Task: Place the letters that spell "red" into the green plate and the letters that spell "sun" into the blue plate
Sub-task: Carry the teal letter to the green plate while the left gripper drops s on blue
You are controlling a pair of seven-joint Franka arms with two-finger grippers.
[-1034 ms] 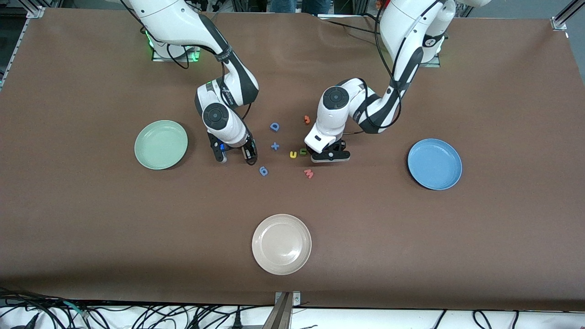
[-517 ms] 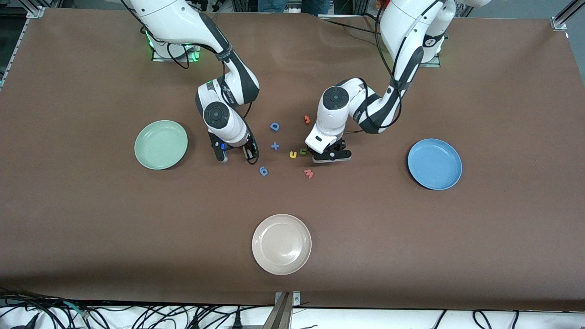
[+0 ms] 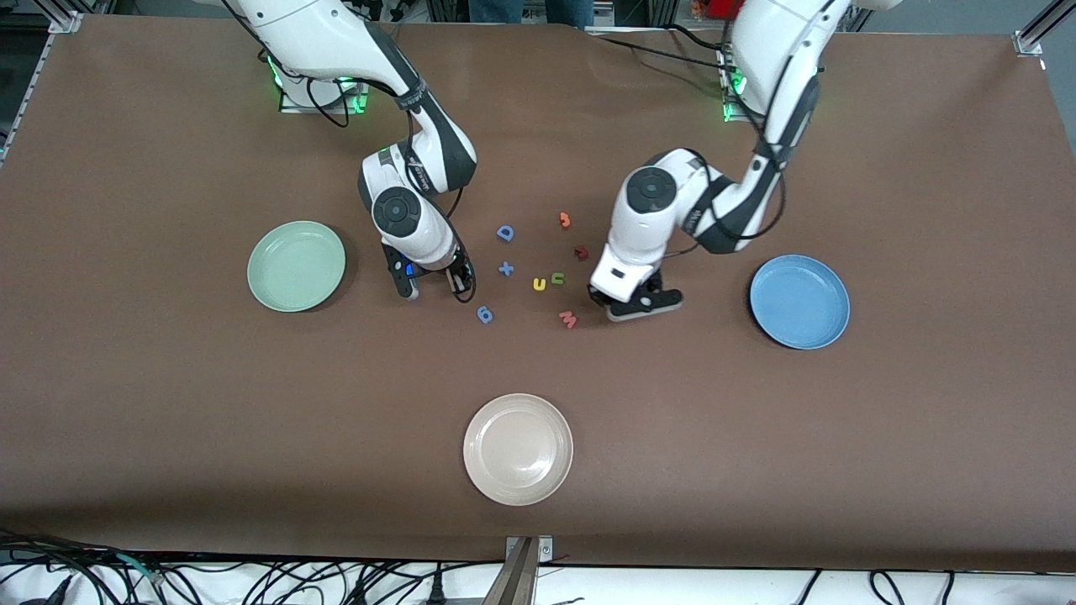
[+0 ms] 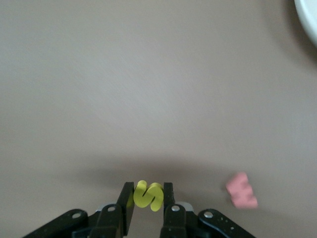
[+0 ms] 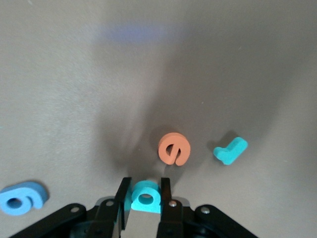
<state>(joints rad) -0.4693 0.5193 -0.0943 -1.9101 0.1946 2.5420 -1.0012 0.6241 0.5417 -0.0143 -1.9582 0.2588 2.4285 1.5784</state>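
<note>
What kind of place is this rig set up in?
Most likely a robotics lab bench. Two white arms are bolted along one edge of a brown-covered table, loose cables trail off the edge nearest the front camera, and small foam letters like the yellow "u" sit between plastic plates.

1. In the front view the right arm's wrist is covering the right gripper (image 3: 458, 287), so its grip is not showing there.
2. The cream-white plate (image 4: 309, 20) is being cut off at the upper right corner of the left wrist view.
3. The blue "6" (image 5: 20, 199) is running close to the lower left edge of the right wrist view.
</note>
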